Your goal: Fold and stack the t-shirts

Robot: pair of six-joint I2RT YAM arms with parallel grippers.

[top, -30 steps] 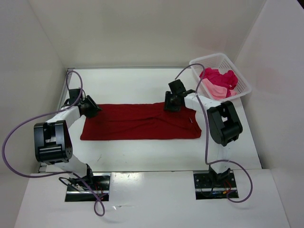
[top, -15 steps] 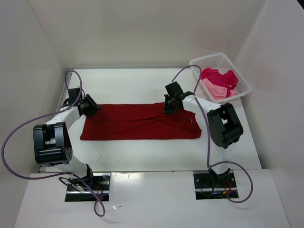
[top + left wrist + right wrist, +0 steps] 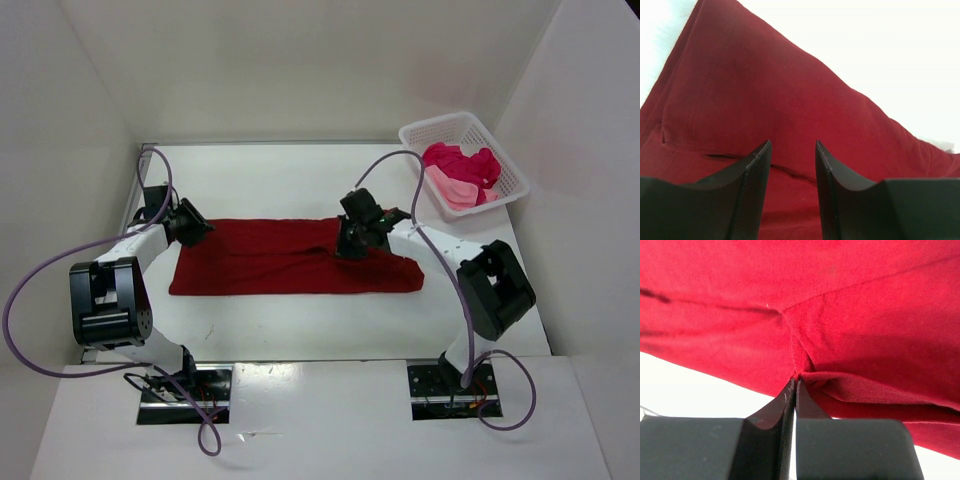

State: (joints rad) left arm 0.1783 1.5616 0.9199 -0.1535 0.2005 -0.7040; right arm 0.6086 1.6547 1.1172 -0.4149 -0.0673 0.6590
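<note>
Firmly, right gripper pinches the dark red t-shirt.

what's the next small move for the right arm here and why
Probably lift the right gripper and carry its pinch leftward over the dark red t-shirt. Its jaws are shut on a fold inside the cloth, the shirt lies as a long strip, and the left gripper stands open at the left end.

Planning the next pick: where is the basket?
Top view: basket in the far right table corner, beyond the right gripper, holding the pink shirt and magenta shirt.
</note>
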